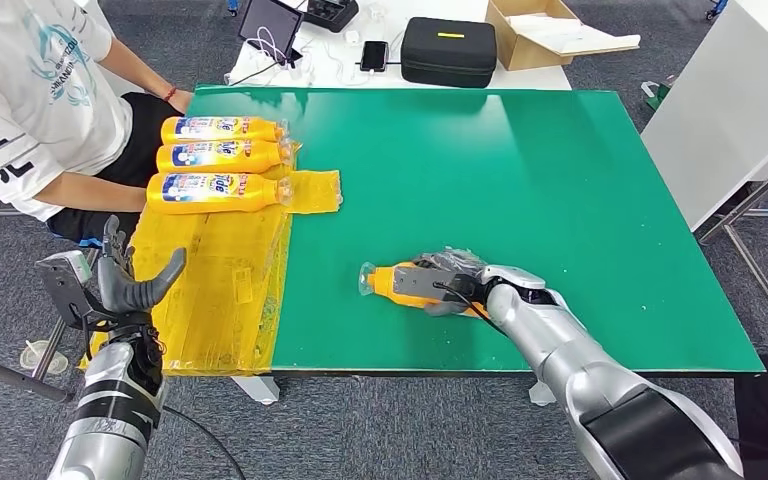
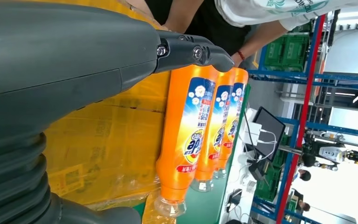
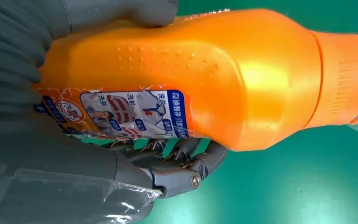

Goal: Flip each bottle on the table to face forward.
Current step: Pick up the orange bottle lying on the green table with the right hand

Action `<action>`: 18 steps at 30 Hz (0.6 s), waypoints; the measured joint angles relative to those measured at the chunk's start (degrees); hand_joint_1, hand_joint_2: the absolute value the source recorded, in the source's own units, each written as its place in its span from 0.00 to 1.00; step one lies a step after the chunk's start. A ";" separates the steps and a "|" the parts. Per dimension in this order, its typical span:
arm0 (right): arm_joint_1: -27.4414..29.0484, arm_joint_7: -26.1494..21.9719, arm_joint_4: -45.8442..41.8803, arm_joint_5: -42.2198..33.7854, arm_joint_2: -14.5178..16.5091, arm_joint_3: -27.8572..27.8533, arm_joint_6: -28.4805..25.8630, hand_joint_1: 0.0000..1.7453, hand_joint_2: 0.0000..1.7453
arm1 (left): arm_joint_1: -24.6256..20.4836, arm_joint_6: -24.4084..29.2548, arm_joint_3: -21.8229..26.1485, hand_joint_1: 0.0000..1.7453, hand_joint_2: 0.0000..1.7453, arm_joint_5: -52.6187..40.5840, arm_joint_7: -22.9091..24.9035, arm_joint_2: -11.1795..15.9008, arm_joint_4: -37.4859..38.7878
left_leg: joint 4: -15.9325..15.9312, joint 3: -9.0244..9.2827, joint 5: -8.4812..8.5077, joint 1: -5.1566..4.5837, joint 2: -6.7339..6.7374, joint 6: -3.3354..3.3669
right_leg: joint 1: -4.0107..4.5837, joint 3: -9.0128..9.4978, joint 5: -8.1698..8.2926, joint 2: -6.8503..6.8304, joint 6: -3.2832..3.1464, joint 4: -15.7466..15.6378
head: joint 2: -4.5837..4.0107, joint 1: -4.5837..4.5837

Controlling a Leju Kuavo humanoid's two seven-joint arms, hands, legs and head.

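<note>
An orange bottle (image 1: 392, 281) lies on the green table (image 1: 520, 180) near its front edge, clear cap pointing left. My right hand (image 1: 448, 280) grips its body; the right wrist view shows the bottle (image 3: 223, 79) held between thumb and fingers (image 3: 182, 161), its back label turned to the camera. Three more orange bottles (image 1: 218, 160) lie side by side on a yellow sheet (image 1: 222, 280) at the table's left, front labels up, caps to the right. My left hand (image 1: 125, 280) hovers open off the table's front left corner; its wrist view looks along those bottles (image 2: 191, 135).
A person (image 1: 40, 100) in a white shirt sits at the table's left, an arm near the three bottles. Behind the table lie a black case (image 1: 448, 50), a cardboard box (image 1: 545, 32), a phone (image 1: 374, 55) and a tablet (image 1: 268, 25). A white cabinet (image 1: 730, 100) stands right.
</note>
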 joint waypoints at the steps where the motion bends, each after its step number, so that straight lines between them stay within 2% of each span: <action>1: 0.76 -0.61 -0.64 -1.48 0.01 -0.21 -2.53 1.00 1.00 | 0.01 -0.15 -0.03 0.00 1.00 -0.04 0.00 -0.09 0.08 | 0.00 0.00 0.00 0.00 -0.01 0.00 | 0.00 0.00 0.00 -0.01 0.00 0.00 | 0.00 0.01; 3: 3.53 -2.18 -3.28 -4.29 0.28 -1.24 -10.24 1.00 1.00 | 0.11 -1.09 -0.18 0.00 1.00 -0.22 0.01 -0.30 0.30 | 0.00 -0.03 -0.01 0.01 -0.04 0.00 | 0.01 0.00 0.00 -0.02 0.00 0.00 | 0.00 0.03; 5: 7.59 -4.70 -7.69 -5.66 1.28 -3.18 -20.63 1.00 1.00 | 0.28 -3.28 -0.55 0.00 1.00 -0.17 0.34 -0.72 0.51 | 0.00 -0.07 -0.02 0.01 -0.02 -0.02 | 0.01 -0.04 0.00 -0.01 0.00 0.00 | 0.01 0.01; 8: 13.82 -9.25 -15.18 -5.09 3.88 -6.52 -34.65 1.00 1.00 | 0.91 -8.81 -1.86 0.00 1.00 2.14 2.79 -2.01 0.14 | 0.00 -0.12 -0.04 0.01 -0.03 -0.03 | 0.01 -0.12 -0.02 -0.01 0.00 0.00 | 0.00 -0.02; 10: 17.39 -12.54 -20.37 -5.34 5.75 -9.19 -41.05 1.00 1.00 | 2.03 -12.72 -3.46 0.00 1.00 4.73 5.11 -3.16 -1.25 | -0.01 -0.20 -0.04 0.01 -0.06 -0.03 | 0.01 -0.18 -0.04 -0.02 0.00 0.00 | 0.00 -0.01; 13: 21.05 -16.99 -26.43 -6.49 7.80 -13.10 -45.46 1.00 1.00 | 3.62 -16.19 -6.78 0.00 1.00 8.51 7.80 -4.53 -4.18 | -0.01 -0.32 -0.04 0.01 -0.06 -0.03 | 0.01 -0.28 -0.04 -0.01 0.00 0.00 | 0.00 0.00; 18: 24.41 -21.28 -31.63 -7.70 9.55 -17.54 -47.55 1.00 1.00 | 5.41 -21.17 -12.03 0.00 1.00 14.99 11.05 -5.19 -8.51 | -0.01 -0.35 -0.05 -0.02 -0.06 -0.02 | -0.03 -0.31 -0.03 -0.01 0.01 0.00 | 0.01 0.00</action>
